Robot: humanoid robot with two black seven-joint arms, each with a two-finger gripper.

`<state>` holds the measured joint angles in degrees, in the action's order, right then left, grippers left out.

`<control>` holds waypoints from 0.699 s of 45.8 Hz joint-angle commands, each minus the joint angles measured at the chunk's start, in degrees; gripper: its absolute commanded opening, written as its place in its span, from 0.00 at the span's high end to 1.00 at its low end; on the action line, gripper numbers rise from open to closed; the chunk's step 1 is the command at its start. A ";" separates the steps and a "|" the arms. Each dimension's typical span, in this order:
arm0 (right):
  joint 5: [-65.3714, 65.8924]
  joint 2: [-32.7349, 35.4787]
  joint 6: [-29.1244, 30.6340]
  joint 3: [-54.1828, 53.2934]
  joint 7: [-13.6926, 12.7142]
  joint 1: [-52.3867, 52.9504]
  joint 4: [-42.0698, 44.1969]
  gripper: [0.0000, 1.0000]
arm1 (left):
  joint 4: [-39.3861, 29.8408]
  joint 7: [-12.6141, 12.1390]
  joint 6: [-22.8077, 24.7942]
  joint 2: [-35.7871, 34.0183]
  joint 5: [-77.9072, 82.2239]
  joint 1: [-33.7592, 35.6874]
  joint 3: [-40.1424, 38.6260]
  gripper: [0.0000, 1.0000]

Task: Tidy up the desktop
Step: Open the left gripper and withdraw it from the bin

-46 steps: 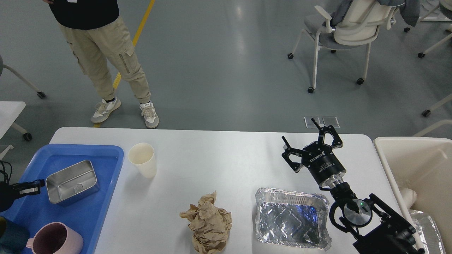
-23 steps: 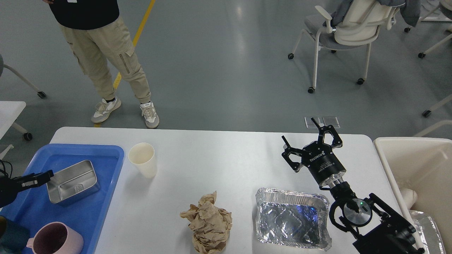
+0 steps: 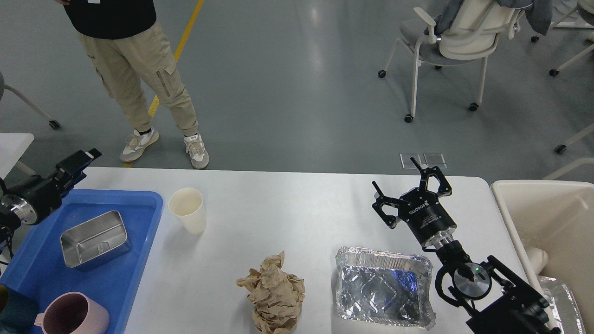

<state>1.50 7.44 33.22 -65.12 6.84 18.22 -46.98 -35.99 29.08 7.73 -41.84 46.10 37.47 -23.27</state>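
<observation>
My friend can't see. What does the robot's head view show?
A white desktop holds a paper cup, crumpled brown paper and a foil tray. The right pincer hovers open above it; the left pincer is raised over a blue tray holding a metal box and a pink mug.

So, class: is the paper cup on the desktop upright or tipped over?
Upright: the paper cup stands on the desktop, its open rim facing up.

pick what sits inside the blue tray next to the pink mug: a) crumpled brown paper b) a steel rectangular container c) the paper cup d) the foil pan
b: the steel rectangular container lies in the blue tray beyond the pink mug, while the other three rest on the white desktop.
</observation>
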 commanded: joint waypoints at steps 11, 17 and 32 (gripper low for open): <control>1.84 0.38 -0.26 0.08 -0.16 0.23 0.93 0.00 | -11.72 -0.69 -2.90 6.67 -3.91 -7.49 -23.30 0.11; 1.84 0.73 -0.88 0.08 -0.25 0.23 1.01 0.00 | -14.89 -0.78 -5.79 10.89 -3.91 -9.95 -28.14 0.10; 1.92 2.75 -1.58 0.08 -0.34 -0.12 0.84 0.00 | -27.29 -1.93 -18.19 18.28 -3.74 -16.37 -29.90 0.05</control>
<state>3.42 9.65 31.68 -65.04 6.51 18.16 -46.14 -60.69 27.23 -7.67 -25.96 42.22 22.93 -52.63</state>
